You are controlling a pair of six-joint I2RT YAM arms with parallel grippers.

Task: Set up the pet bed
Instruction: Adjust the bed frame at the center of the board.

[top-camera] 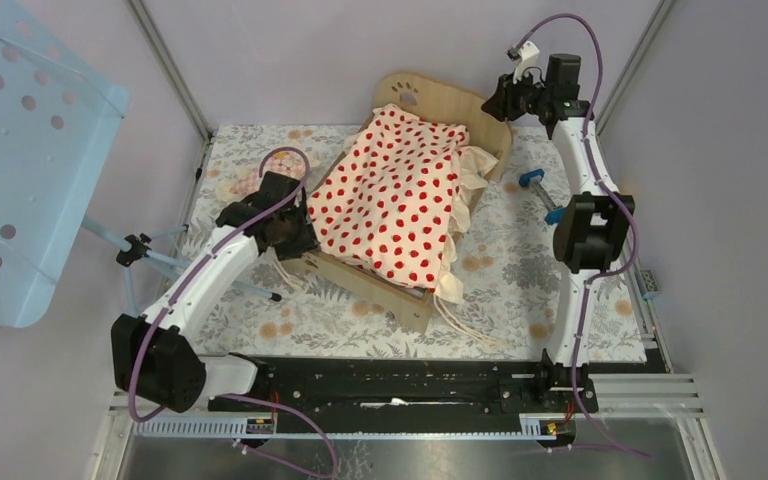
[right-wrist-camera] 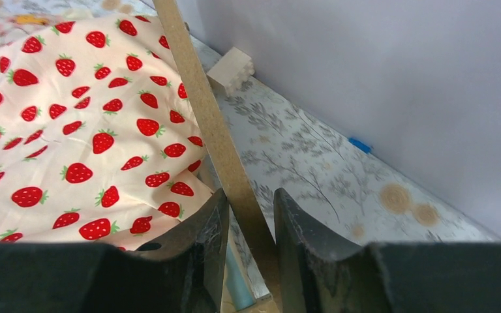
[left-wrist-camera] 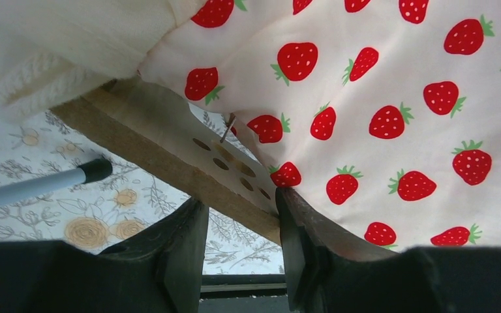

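Wooden pet bed [top-camera: 450,100] edge — left tool [left-wrist-camera: 240,203] clenches it; right tool [right-wrist-camera: 251,199] straddles it, hold unclear.

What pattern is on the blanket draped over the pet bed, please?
Blanket: red strawberries on cream, clearest in left wrist view.

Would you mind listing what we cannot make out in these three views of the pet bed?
- What lies under the strawberry blanket on the pet bed: covered in every view.
- Left gripper: in the top view its own wrist hides the fingertips.
- Pink item: top view, partly behind the left arm.
- Blue object: top view, too small to identify.
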